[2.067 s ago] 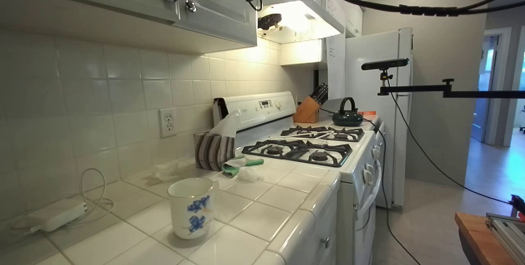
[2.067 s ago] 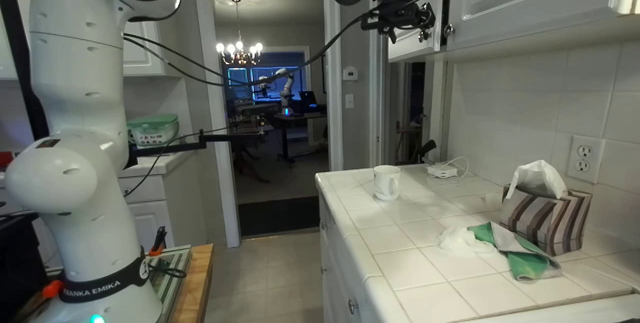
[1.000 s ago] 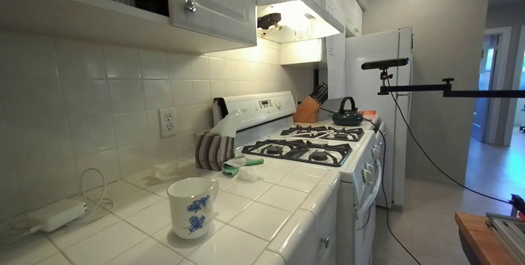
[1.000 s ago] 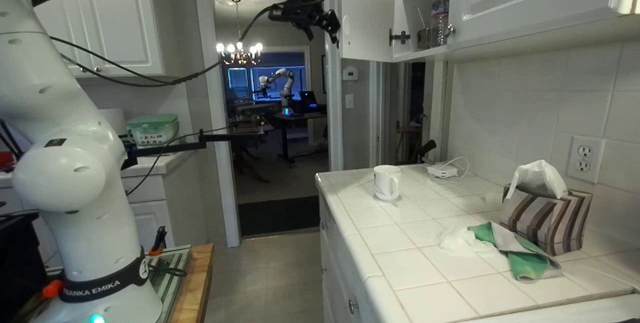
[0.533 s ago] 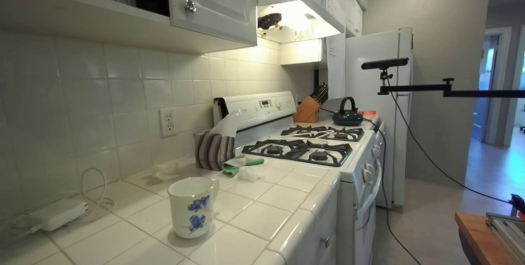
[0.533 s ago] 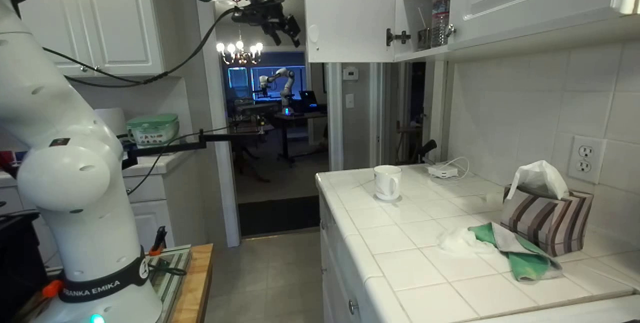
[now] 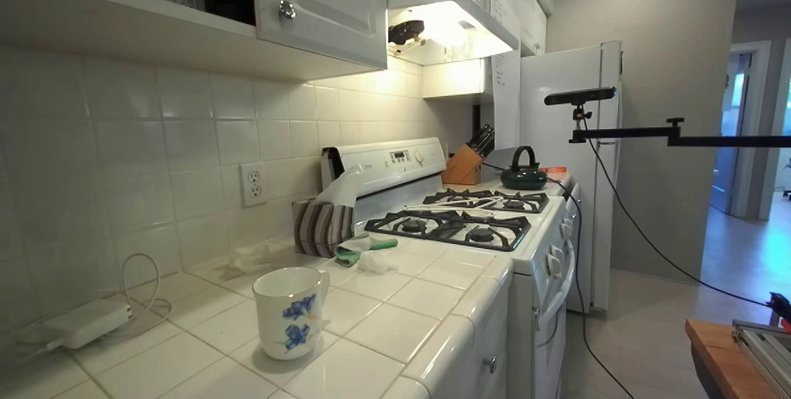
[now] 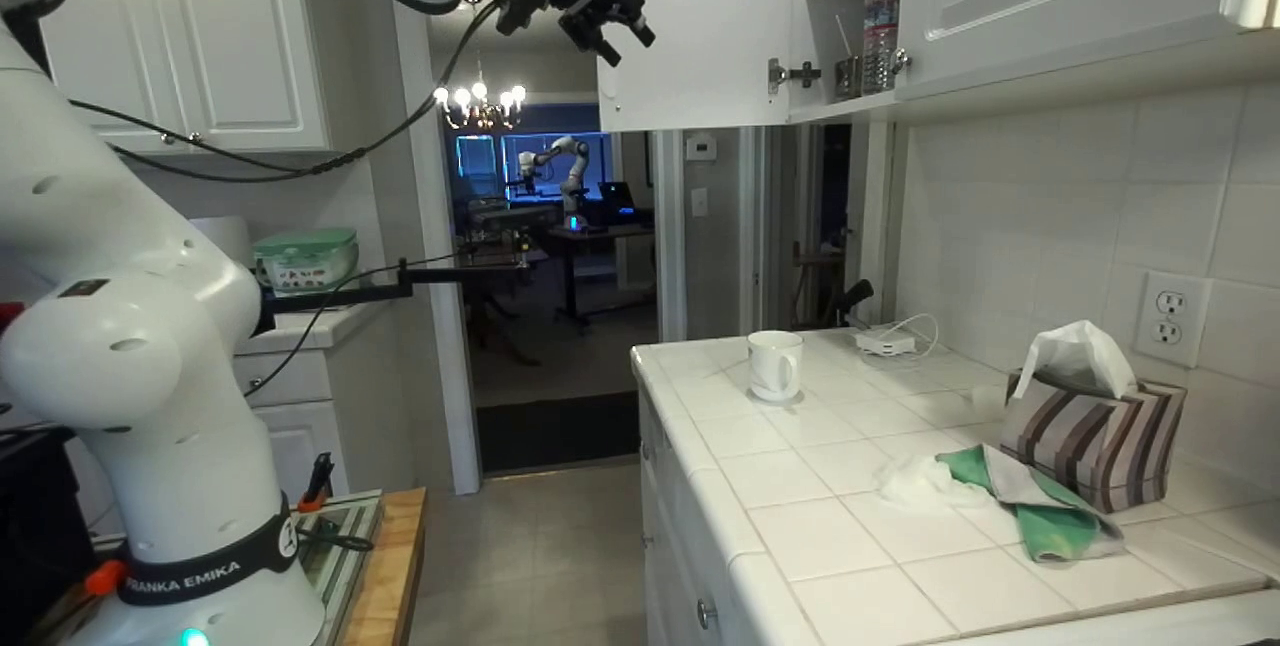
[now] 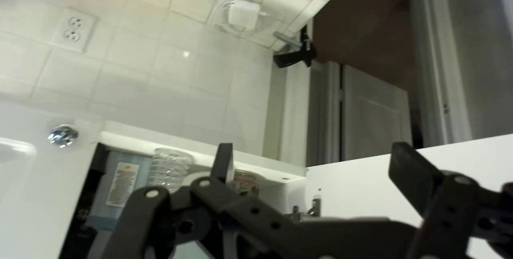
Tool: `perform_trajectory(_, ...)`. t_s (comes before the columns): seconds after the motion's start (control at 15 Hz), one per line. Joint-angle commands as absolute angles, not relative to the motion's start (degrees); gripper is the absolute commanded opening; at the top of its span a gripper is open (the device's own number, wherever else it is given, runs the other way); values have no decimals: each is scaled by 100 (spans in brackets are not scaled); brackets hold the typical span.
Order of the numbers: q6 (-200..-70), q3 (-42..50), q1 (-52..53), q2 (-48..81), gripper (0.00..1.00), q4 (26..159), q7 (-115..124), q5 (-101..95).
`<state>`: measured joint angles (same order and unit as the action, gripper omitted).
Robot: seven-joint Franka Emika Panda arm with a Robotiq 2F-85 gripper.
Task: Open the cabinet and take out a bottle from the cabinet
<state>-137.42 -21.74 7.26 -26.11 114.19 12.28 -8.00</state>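
One clear bottle stands upright on the floor of the cabinet, close to the cabinet's closed door. The cabinet's other door is swung open. From where I stand, the gripper is outside the cabinet, empty; the wrist view shows its fingers spread wide.

Handling notes (judged): the bottle looks like thin ribbed plastic, so expect walls that flex and are slippery where smooth. Shatter risk: low. Weight: light if drained, noticeably heavier if full; the fill cannot be told. Take hold at mid-body, across the label, using moderate force. Do not lift by the narrow neck; the base may swing. Caution: a small container stands toward the cabinet's hinge side, and a knob projects from the cabinet's closed door; a wide approach could strike either.
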Motion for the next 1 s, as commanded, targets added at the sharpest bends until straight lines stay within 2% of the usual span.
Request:
perform_trajectory(0.0,-14344,-2495,68,-2121,100,11103,1927,-1817)
perform_trajectory(0.47,-14943,-2500,-292,-1082,100,10201,2281,-2983)
perform_trajectory(0.8,-15156,-2080,33,-215,100,9197,2106,-2793)
perform_trajectory(0.87,-15158,-2268,-173,-75,100,8991,2052,-2703)
perform_trajectory(0.93,-15210,-1920,193,25,100,8845,1981,-2636)
